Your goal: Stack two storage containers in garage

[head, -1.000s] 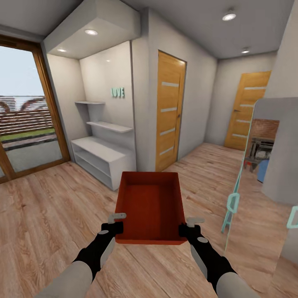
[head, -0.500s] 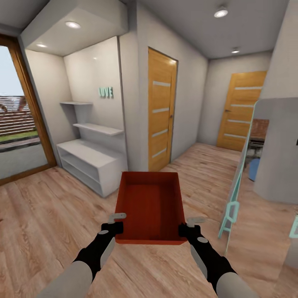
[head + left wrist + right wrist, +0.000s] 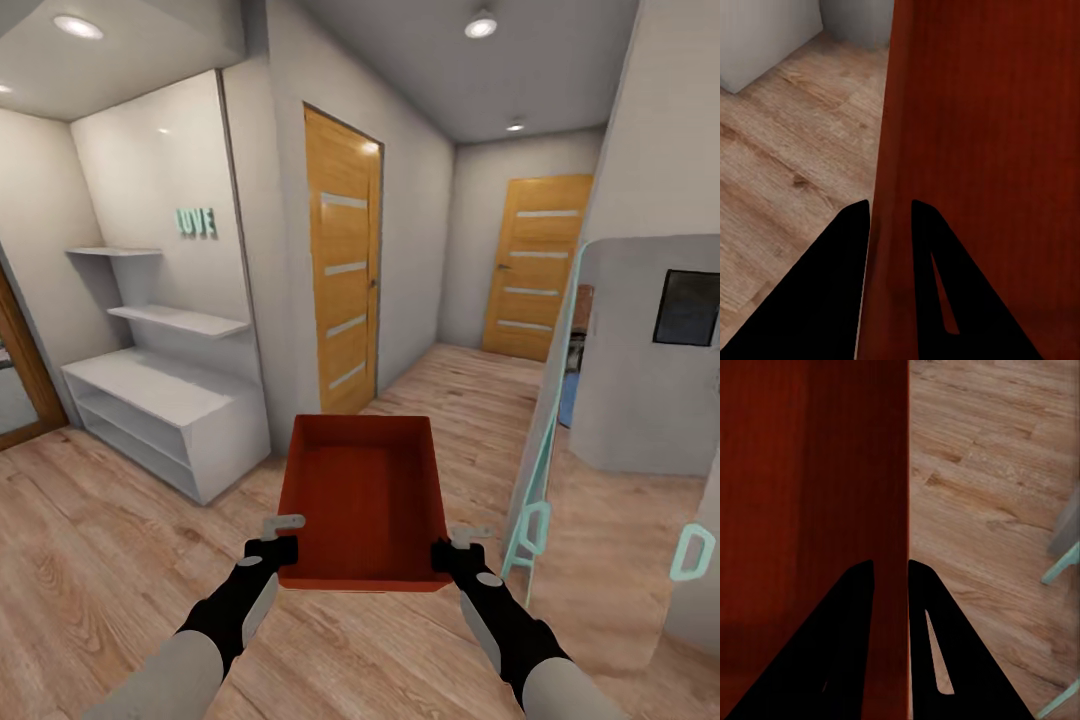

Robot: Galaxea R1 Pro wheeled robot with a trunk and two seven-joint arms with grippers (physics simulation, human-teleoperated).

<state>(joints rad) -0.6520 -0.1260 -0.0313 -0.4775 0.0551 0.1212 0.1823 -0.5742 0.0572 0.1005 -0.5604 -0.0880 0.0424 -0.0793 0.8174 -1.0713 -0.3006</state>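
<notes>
One orange-red open-topped storage container (image 3: pixel 364 498) hangs in front of me above the light wood plank floor, held level and empty. My left gripper (image 3: pixel 283 537) is shut on its near left wall and my right gripper (image 3: pixel 456 545) on its near right wall. In the left wrist view the dark fingers (image 3: pixel 840 285) straddle the container wall (image 3: pixel 975 150), one finger outside and one inside. The right wrist view has the fingers (image 3: pixel 847 652) pinching the container wall (image 3: pixel 810 487) the same way.
A white low shelf unit (image 3: pixel 160 415) stands at the left wall. A wooden door (image 3: pixel 343 270) is ahead on the left and another wooden door (image 3: pixel 535 268) closes the hallway's end. A glass panel with teal fittings (image 3: pixel 540 470) and a rounded grey wall (image 3: pixel 640 380) stand at the right.
The whole view has swung right and forward: the glass door and shelf slid left, the hallway and its doors came closer. The container and both grippers keep their place relative to me.
</notes>
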